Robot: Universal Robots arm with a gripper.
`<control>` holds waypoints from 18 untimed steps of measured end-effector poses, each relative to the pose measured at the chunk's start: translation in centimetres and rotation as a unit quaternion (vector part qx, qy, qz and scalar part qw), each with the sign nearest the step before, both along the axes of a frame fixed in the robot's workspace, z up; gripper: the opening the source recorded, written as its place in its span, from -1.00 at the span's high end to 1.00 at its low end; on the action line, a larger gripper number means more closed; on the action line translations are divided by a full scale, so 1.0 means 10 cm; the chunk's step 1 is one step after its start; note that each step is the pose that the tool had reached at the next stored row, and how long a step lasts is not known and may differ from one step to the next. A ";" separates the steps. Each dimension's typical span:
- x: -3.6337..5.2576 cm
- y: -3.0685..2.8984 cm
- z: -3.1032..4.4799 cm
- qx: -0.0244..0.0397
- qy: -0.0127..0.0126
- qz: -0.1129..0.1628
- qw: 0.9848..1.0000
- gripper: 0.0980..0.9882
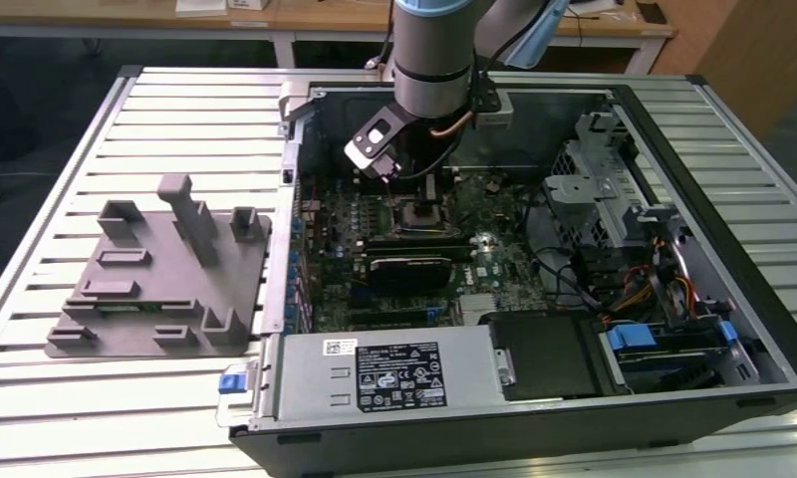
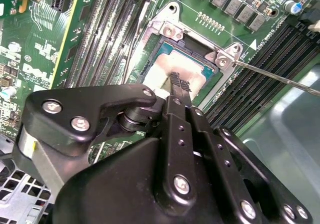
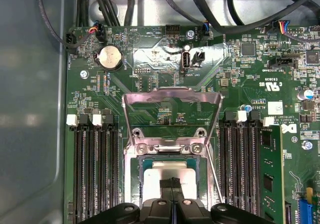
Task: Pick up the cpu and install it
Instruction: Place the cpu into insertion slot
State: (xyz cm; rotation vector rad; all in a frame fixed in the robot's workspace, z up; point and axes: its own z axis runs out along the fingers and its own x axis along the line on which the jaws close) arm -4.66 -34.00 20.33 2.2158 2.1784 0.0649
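In the exterior view the arm (image 1: 432, 60) reaches down into the open computer case (image 1: 532, 448), with its gripper (image 1: 418, 189) over the motherboard's socket (image 1: 418, 212); the grey fixture plate (image 1: 146, 289) lies well apart on the slatted table (image 1: 186, 129).

In the second wrist view the fingers are closed together with nothing between them, their tips at the silvery top of the cpu (image 2: 162, 66), which sits inside the socket frame; whether they touch it I cannot tell; the thin retention lever (image 2: 280, 77) is swung clear.

In the first wrist view the load plate (image 3: 172, 92) stands flipped open; any press should, I judge, go straight down, gently and at centre, so the chip seats flat rather than tilting on the contacts.
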 end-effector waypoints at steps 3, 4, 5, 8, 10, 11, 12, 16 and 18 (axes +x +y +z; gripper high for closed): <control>0.000 -0.008 -0.006 0.000 0.000 0.000 1.000 0.98; -0.001 -0.009 -0.011 0.000 0.000 0.000 1.000 0.98; -0.001 -0.010 -0.019 0.000 0.000 0.000 1.000 0.98; -0.001 -0.013 -0.046 0.000 0.000 0.000 1.000 0.98; -0.001 -0.013 -0.050 0.000 0.000 0.000 1.000 0.98; -0.001 -0.012 -0.053 0.000 0.000 0.000 1.000 0.98; -0.001 -0.012 -0.057 0.000 0.000 0.000 1.000 0.98; -0.001 -0.012 -0.060 0.000 0.000 0.000 1.000 0.98; -0.001 -0.012 -0.060 0.000 0.000 0.000 1.000 0.98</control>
